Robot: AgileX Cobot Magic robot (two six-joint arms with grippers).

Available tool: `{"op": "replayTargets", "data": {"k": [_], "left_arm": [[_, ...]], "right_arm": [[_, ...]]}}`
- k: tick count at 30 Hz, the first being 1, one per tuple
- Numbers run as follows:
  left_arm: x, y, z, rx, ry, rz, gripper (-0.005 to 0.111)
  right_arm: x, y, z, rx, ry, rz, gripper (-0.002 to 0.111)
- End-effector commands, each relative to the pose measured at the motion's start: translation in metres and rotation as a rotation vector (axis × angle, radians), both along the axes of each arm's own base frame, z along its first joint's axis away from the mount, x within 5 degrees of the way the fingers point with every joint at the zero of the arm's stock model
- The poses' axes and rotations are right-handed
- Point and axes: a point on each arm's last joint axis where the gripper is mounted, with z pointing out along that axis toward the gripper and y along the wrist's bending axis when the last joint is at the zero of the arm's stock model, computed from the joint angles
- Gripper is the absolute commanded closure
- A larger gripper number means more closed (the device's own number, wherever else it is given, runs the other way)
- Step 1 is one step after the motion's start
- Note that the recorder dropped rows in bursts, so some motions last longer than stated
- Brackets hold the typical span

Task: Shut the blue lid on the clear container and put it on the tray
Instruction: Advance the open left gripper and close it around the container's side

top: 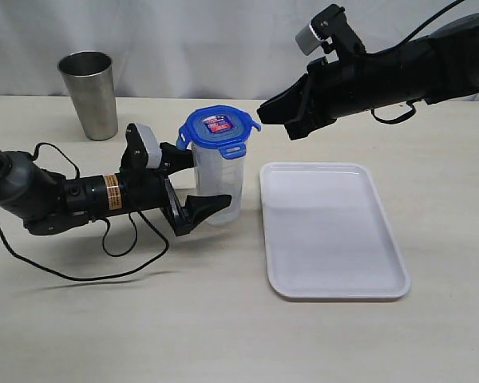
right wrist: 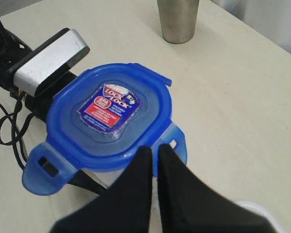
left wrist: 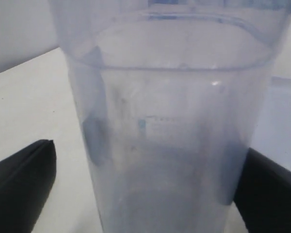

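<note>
Straddling clear container (top: 223, 187), left gripper (top: 210, 177) lies level (jaws spread); right gripper (right wrist: 154, 151), pinched shut, slants toward blue lid (right wrist: 109, 116).

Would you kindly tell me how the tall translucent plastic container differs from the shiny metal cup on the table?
The tall translucent plastic container is see-through; the shiny metal cup is opaque and reflective. The container carries a bright-blue plastic lid; the cup is open-topped. The container stands between the fingers of the left gripper; the cup stands alone. Both are tall, tapered and upright on the beige table.
</note>
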Motion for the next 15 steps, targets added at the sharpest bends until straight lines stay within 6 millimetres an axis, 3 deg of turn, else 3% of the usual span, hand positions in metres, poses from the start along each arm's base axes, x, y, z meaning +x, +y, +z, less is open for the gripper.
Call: {"op": "replayTargets", "data": {"k": [1,6,15], "left_arm": [[0.002,-0.013,0.0,-0.016,0.005,-0.034,0.018],[-0.002,-0.024,-0.001,-0.007,-0.019,-0.055,0.018],[0.0,-0.024,0.0,-0.015,-0.031,-0.034,0.018]], "right_arm": [[-0.001,-0.001,0.003,0.0,-0.002,-0.01,0.104],[-0.001,-0.001,0.003,0.001,0.001,-0.012,0.104],[-0.001,-0.001,0.003,0.001,0.001,-0.012,0.104]]}}
